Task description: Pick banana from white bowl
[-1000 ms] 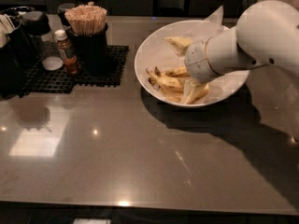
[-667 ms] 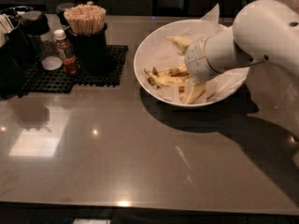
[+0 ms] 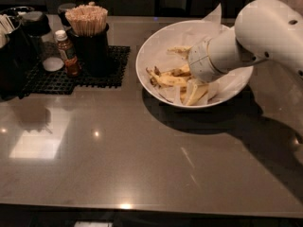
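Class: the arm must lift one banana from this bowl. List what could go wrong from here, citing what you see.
1. The tool is down inside the white bowl among bananas lying close together; it may catch a neighbour instead of the banana.
2. The paper liner under the fruit could snag and lift too.

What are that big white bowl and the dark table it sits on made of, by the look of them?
The white bowl looks like glazed ceramic or hard plastic: a smooth, evenly white rim. It is lined with crinkled paper. The table seems to be polished stone or laminate: it mirrors the lights. The tool is down inside the bowl.
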